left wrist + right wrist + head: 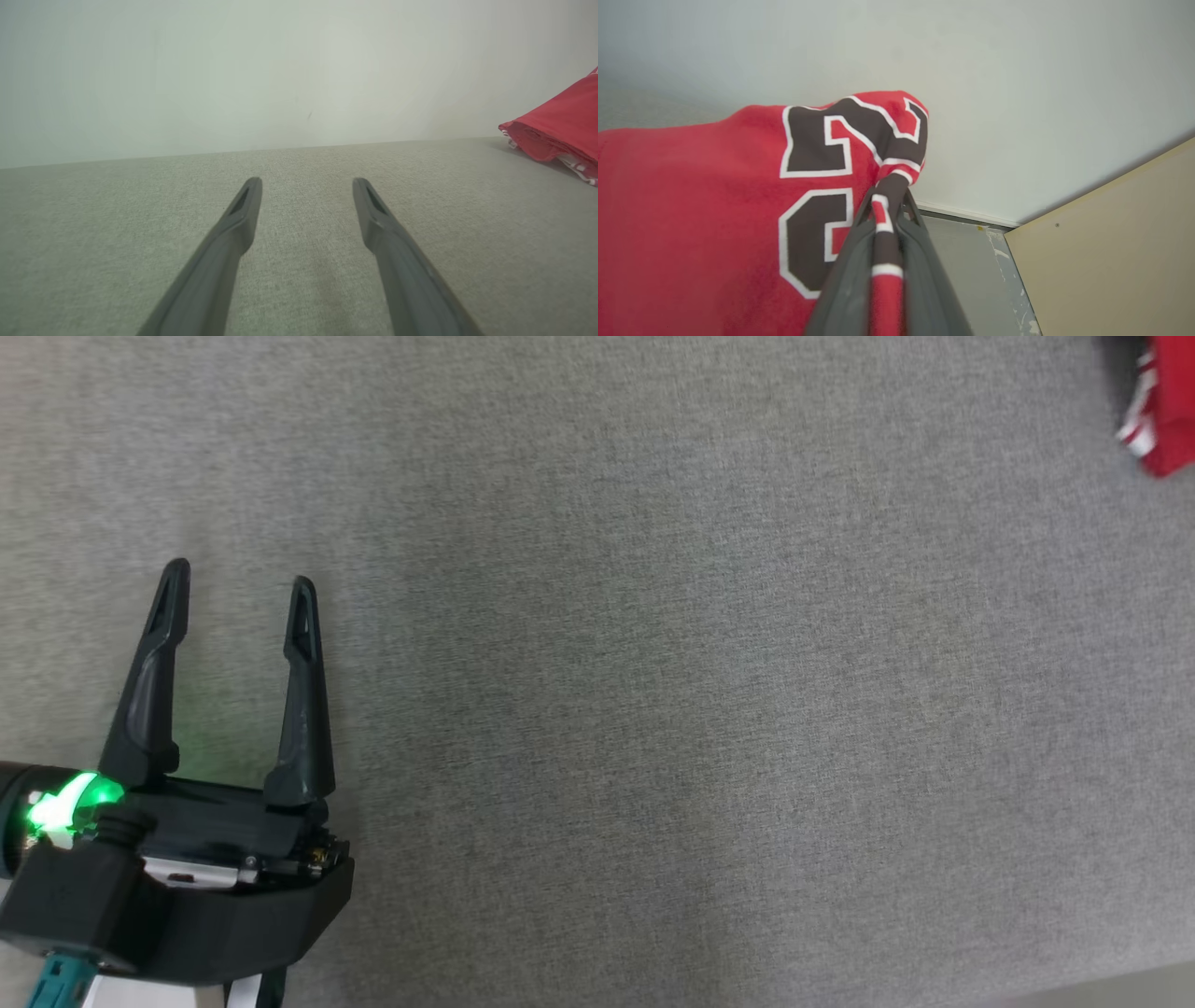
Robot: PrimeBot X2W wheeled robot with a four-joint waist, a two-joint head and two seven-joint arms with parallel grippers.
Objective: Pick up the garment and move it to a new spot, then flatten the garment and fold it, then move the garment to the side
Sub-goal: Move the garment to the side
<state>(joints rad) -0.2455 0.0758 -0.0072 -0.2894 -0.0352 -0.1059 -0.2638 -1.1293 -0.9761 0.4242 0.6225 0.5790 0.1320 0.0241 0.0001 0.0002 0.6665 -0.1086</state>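
**A:** Where is the garment [691,210] just now?

**B:** In the right hand [889,205]. Its two fingers are clenched on a narrow fold of the red cloth, which runs up between them. The rest of the cloth bulges above the fingertips and spreads to one side. A big dark number [817,140] with a white outline shows on it.

**A:** And the left hand [239,574]?

**B:** Released, with its fingers spread wide and nothing between them. It hangs low over the grey cloth-covered table [653,663]. From there the garment lies well apart, ahead and far off to its right, near the table's edge.

**A:** So how far along are we?

**B:** I would say a carrying step is in hand, since the cloth is gripped and bunched around the right hand. Which carrying step, I cannot tell. It could be the first move to a new spot or the last move to the side. From the left wrist the cloth looks like a layered bundle, but I can't say whether that is a proper fold.

**A:** What is left, then?

**B:** If this is the first carry, nearly everything: setting it down, flattening, folding and shifting it aside. If it is the last, only letting go. The stretch of table around the left hand is bare.
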